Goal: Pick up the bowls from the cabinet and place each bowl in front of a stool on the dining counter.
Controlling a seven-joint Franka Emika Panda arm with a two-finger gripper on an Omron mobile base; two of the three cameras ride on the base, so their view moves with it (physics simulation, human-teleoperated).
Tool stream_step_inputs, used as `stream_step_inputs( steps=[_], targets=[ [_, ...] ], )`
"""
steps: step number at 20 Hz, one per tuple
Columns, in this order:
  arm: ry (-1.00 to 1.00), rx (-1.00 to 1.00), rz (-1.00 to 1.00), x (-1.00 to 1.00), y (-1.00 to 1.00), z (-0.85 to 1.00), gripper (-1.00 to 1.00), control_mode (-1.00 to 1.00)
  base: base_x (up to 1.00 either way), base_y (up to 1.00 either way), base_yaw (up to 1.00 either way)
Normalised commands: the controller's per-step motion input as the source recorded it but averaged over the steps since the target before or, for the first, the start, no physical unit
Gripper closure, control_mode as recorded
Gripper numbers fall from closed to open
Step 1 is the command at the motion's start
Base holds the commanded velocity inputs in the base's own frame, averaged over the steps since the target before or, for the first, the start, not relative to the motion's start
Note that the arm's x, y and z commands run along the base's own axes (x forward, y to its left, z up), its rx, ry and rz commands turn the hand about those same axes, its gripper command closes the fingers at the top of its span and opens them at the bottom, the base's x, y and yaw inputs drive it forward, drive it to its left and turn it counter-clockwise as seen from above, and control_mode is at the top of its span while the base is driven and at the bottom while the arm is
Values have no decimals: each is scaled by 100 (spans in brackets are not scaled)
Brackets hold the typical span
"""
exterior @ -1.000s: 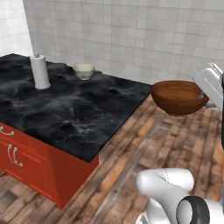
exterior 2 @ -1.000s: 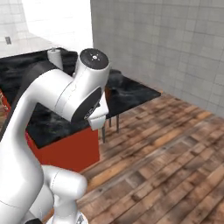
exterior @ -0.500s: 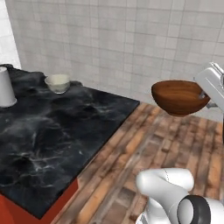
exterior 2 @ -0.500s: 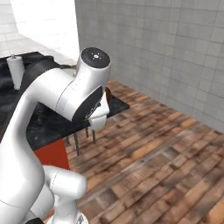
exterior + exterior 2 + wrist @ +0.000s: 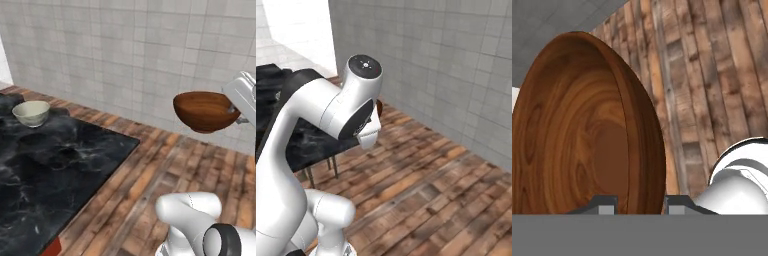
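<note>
The glossy reddish-brown bowl (image 5: 205, 111) hangs in the air above the wooden floor, right of the dining counter (image 5: 45, 170). My gripper (image 5: 234, 110) is shut on its right rim. In the hand view this bowl (image 5: 587, 135) stands on edge, with its rim clamped by my gripper (image 5: 639, 204). The cream bowl (image 5: 31, 112) sits upright on the black marble counter near its far edge. Thin dark legs of a stool (image 5: 335, 167) stand by the counter's end (image 5: 306, 145); its seat is hidden behind my arm. The cabinet is almost out of view.
A grey tiled wall (image 5: 130, 55) runs behind the counter and the floor. Wooden floorboards (image 5: 145, 180) stretch from the counter's corner to the right. My own white arm (image 5: 331, 110) blocks much of the right base view.
The base has driven and both base views have shifted: the counter slid left and a white roll left the picture. The brown bowl stays in my gripper at the same spot.
</note>
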Motion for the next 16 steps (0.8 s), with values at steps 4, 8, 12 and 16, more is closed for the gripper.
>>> stream_step_inputs(
  steps=[4, 8, 12, 16],
  targets=[
    [0, 0, 0, 0, 0, 0, 100, 100, 100, -100, 23],
    [0, 0, 0, 0, 0, 0, 100, 100, 100, -95, 33],
    [0, 0, 0, 0, 0, 0, 100, 100, 100, -76, 49],
    [0, 0, 0, 0, 0, 0, 100, 100, 100, -51, 62]
  ],
)
